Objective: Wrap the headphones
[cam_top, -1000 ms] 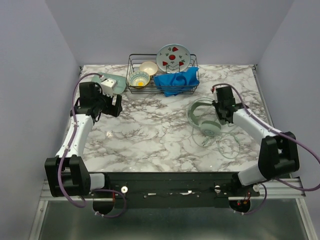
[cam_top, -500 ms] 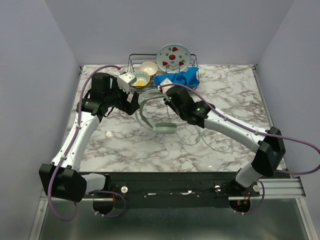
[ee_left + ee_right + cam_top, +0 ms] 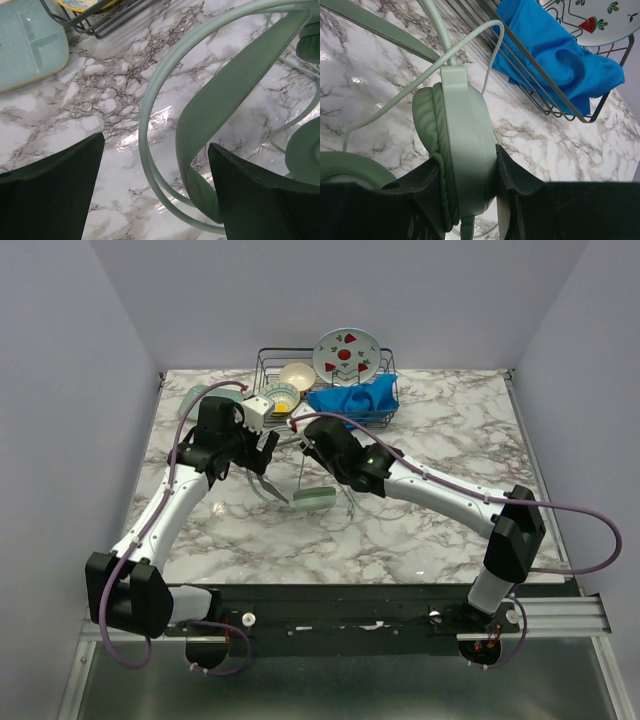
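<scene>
The pale mint-green headphones (image 3: 315,500) are at the centre-left of the marble table. My right gripper (image 3: 305,437) is shut on one ear cup (image 3: 465,145), pinching its flat sides and holding it upright. The other ear cup (image 3: 347,170) sits low beside it. The thin cable (image 3: 420,75) loops past the held cup and trails on the table (image 3: 350,508). My left gripper (image 3: 262,452) is open. In its wrist view the arched headband (image 3: 220,100) passes between its wide-apart fingers (image 3: 50,195), close to the right one; whether it touches is unclear.
A wire dish rack (image 3: 270,365) at the back holds a strawberry plate (image 3: 346,355), two bowls (image 3: 296,373) and a blue cloth (image 3: 350,400). A flat mint-green tray (image 3: 198,395) lies back left, also in the left wrist view (image 3: 30,45).
The right arm has carried the headphones from the right side across to centre-left. The left gripper has moved right until its open fingers straddle the headband.
</scene>
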